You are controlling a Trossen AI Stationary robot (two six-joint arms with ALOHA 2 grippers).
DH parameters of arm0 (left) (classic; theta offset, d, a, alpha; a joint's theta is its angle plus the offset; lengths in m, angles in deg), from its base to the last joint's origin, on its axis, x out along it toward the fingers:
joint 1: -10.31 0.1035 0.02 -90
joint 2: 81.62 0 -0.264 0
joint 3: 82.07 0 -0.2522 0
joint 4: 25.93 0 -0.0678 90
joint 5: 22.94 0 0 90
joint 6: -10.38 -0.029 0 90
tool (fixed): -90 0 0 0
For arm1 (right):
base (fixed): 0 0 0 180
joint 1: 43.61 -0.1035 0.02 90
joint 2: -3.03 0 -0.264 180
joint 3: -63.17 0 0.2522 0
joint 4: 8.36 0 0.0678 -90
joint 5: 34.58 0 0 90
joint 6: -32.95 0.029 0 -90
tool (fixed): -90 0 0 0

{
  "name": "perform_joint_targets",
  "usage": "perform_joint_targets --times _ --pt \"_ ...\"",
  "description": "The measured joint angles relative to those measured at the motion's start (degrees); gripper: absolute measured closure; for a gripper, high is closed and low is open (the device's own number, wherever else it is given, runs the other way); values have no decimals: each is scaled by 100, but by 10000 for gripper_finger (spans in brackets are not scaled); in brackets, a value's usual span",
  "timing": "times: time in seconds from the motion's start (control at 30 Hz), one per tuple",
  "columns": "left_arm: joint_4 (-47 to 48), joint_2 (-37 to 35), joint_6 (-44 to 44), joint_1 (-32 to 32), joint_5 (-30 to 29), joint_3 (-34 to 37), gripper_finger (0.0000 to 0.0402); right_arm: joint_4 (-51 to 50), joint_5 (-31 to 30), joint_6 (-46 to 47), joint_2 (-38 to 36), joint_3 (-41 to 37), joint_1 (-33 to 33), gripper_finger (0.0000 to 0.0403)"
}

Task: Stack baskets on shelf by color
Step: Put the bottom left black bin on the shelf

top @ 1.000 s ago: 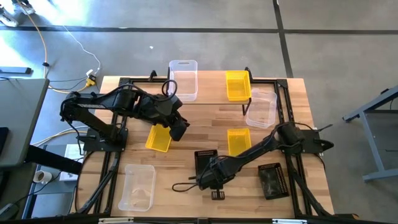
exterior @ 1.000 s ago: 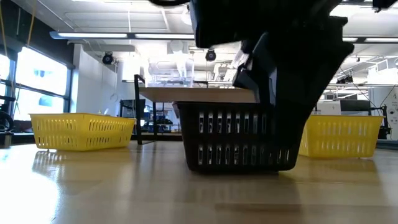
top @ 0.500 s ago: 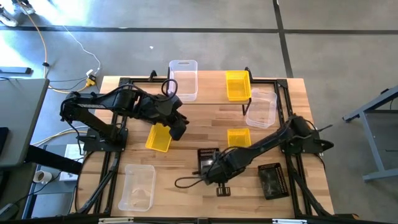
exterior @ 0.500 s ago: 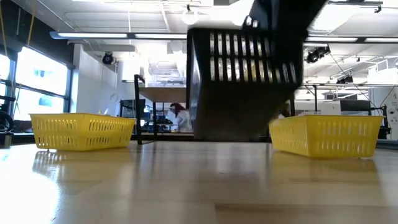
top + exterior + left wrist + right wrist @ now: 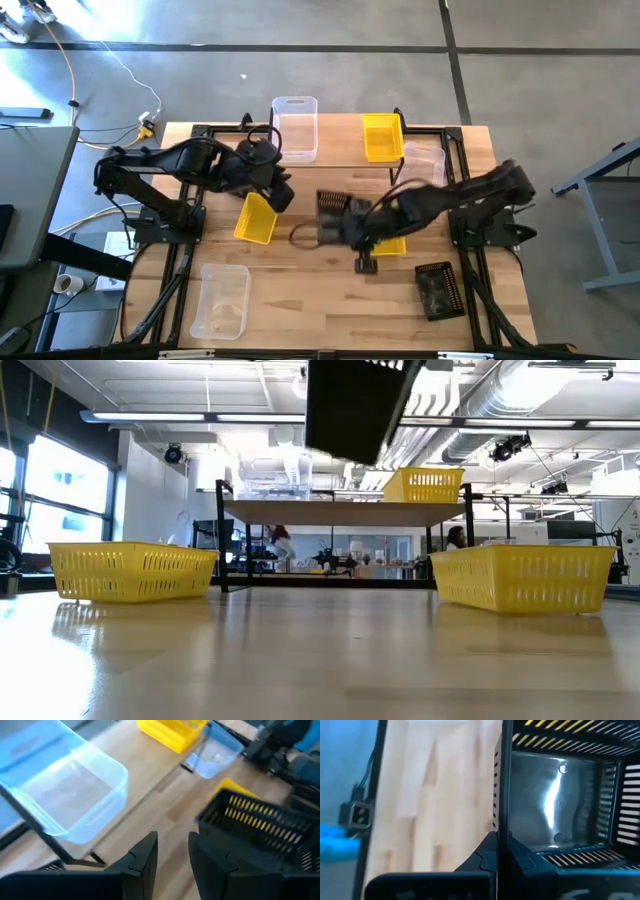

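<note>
**Black basket lifted clear of the table, swung toward the middle**

A second ago the black mesh basket [image 5: 333,216] sat on the wood near the front of the table [image 5: 300,300] with the right gripper [image 5: 352,228] at its rim. Half a second ago it was up and tilting. Now it hangs well above the boards over the table's centre, just beside the yellow basket [image 5: 392,242] that the right arm partly covers. From table height only the basket's lower corner [image 5: 355,410] shows, cut off by the top edge, and the shelf [image 5: 345,512] behind it has come into full sight.

The right gripper is pinched on the basket's wall; its wrist camera shows the fingers [image 5: 487,852] nearly together on the rim, looking into the shiny black floor. From above the basket is blurred and I can't tell which way its long side runs, only that it is tipped.

The left gripper [image 5: 278,192] hovers at the end of another yellow basket [image 5: 256,217], its fingers [image 5: 145,855] a little apart with nothing between them.

On the shelf, a clear basket [image 5: 295,128] and a yellow one [image 5: 382,137] lie with their long sides running away from the arms.
</note>
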Motion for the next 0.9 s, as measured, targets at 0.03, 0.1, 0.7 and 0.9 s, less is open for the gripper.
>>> perform_joint_targets --times 0.03,0.1,0.7,0.9 --pt "27 -9 0 2 -75 0 302 0 -133 -86 -131 -2 85 403" --pt "105 -7 2 2 -149 0 302 -2 -383 -328 -363 0 257 403" --pt "342 -3 412 -1 -184 0 302 164 -1527 -3061 -1067 0 2230 403" --pt "878 -1 870 -1 -183 0 302 53 -1256 -3372 -827 0 2699 403"
